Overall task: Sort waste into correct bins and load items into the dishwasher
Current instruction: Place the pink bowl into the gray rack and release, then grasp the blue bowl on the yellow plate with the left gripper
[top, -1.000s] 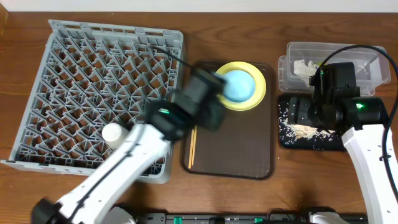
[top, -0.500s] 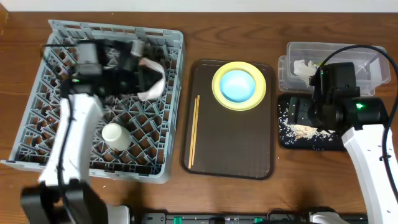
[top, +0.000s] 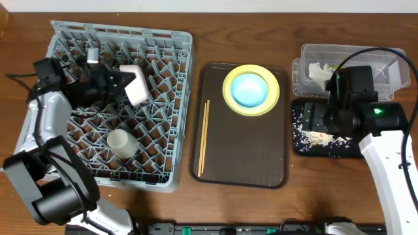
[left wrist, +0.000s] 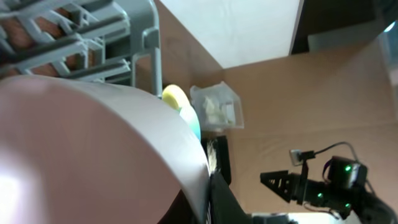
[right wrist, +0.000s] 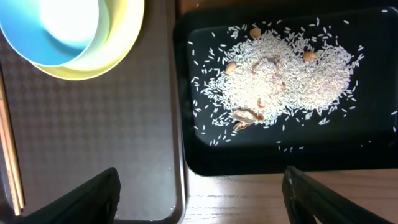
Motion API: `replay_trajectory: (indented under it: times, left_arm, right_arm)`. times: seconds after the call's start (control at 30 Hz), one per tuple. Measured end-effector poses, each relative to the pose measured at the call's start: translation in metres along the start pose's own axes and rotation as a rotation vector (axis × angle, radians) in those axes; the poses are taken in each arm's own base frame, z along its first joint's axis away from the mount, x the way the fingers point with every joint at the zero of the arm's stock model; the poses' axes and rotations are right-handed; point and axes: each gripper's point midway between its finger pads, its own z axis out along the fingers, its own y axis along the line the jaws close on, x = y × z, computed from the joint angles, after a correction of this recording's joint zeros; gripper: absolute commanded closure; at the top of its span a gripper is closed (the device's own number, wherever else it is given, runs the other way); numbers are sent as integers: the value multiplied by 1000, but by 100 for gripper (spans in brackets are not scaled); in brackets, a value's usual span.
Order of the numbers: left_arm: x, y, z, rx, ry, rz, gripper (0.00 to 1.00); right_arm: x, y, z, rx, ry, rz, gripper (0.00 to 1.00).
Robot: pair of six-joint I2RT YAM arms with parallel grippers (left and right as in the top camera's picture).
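Over the far part of the grey dishwasher rack [top: 171,46] my left gripper [top: 124,85] is shut on the rim of the small white bowl [top: 135,85], held on edge. That bowl [left wrist: 93,149] fills the left wrist view, with a dark finger [left wrist: 225,200] against its rim. The light blue bowl [top: 251,89] sits in the yellow-green plate [top: 276,91] on the brown tray, with the chopsticks [top: 204,137] to its left. My right gripper [top: 315,122] hangs open above the black tray [top: 326,149] of rice scraps [right wrist: 280,81]. A tissue [top: 319,70] lies in the clear tub [top: 356,52].
A white cup-like item [top: 121,141] stands in the rack's near half. The dark brown serving tray [top: 248,153] lies between the rack and the bins. In the right wrist view its edge [right wrist: 177,155] nearly touches the black tray [right wrist: 261,158].
My left arm has swung from the brown tray over to the rack with the white bowl in it. The right arm has not moved.
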Motion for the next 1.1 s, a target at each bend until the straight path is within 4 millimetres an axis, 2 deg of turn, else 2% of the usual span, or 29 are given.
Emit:
replay_trajectory:
  times: [0.07, 0.17, 0.33, 0.37, 0.53, 0.63, 0.73, 0.83, 0.9, 1.0, 1.1]
  left_arm:
    - [-3, 4, -9, 4, -21, -21, 66]
    - [-7, 14, -28, -30, -67, -62, 52]
    - [-3, 41, -53, -151, -112, -177, 49]
    - [-2, 46, -57, -176, -117, -194, 46]
    - [-1, 56, -67, -229, -135, -216, 39]
    - [-2, 55, -74, -287, -150, -194, 36]
    - [-4, 34, -83, -354, -182, -109, 33]
    - [-4, -2, -87, -406, -215, 15, 29]
    - [0, -29, -82, -440, -219, 111, 27]
    - [14, -63, -59, -504, -186, 263, 17]
    - [29, -79, -28, -576, -131, 383, 15]
  right_arm:
    - [1, 0, 0, 1, 3, 0, 19]
    - [0, 0, 0, 0, 1, 0, 19]
    - [0, 0, 0, 0, 2, 0, 19]
    - [0, 0, 0, 0, 2, 0, 19]
    - [1, 0, 0, 1, 3, 0, 19]
    - [1, 0, 0, 1, 5, 0, 19]
    - [1, 0, 0, 1, 5, 0, 19]
    - [1, 0, 0, 1, 5, 0, 21]
    - [1, -1, 0, 2, 5, 4, 20]
    - [1, -5, 0, 29, 2, 26, 17]
    - [1, -11, 0, 61, -2, 46, 12]
